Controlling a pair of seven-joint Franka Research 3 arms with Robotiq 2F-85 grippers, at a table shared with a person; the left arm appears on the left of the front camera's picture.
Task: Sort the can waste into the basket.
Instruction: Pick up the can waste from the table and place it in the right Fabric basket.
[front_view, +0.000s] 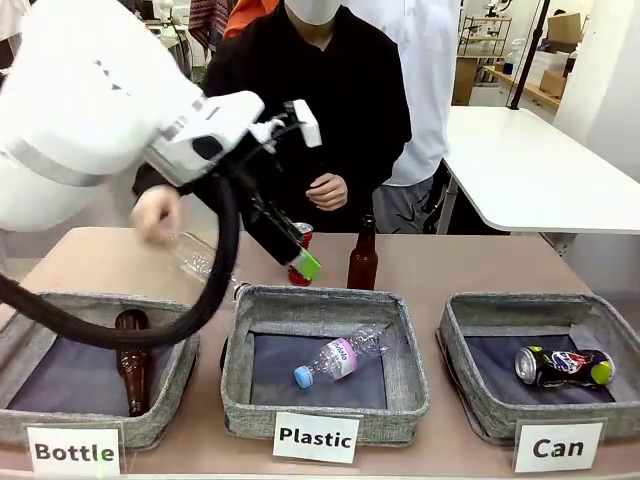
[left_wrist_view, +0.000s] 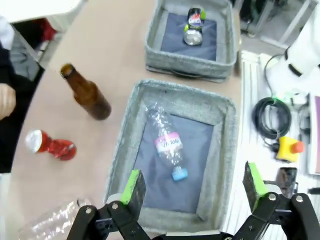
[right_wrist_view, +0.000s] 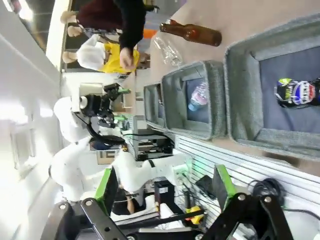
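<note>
A crushed red can (front_view: 301, 238) with a silver top lies on the table beyond the middle bin; in the left wrist view the red can (left_wrist_view: 51, 145) is far to the left of the fingers. My left gripper (front_view: 303, 262) hangs just in front of it. In its own view the left gripper (left_wrist_view: 193, 182) is open and holds nothing, above the "Plastic" bin. A dark can (front_view: 564, 366) lies in the basket (front_view: 520, 305) signed "Can"; the left wrist view has this dark can (left_wrist_view: 193, 25) in the basket (left_wrist_view: 190, 62). My right gripper (right_wrist_view: 164, 187) is open, off the table's side.
A brown bottle (front_view: 362, 258) stands upright beside the red can. A person's hand (front_view: 155, 212) is near a clear plastic bottle (front_view: 197, 256) on the table at the left. The "Plastic" bin (front_view: 325, 302) holds a clear bottle (front_view: 340, 358). The "Bottle" bin (front_view: 60, 305) holds a brown bottle (front_view: 133, 362).
</note>
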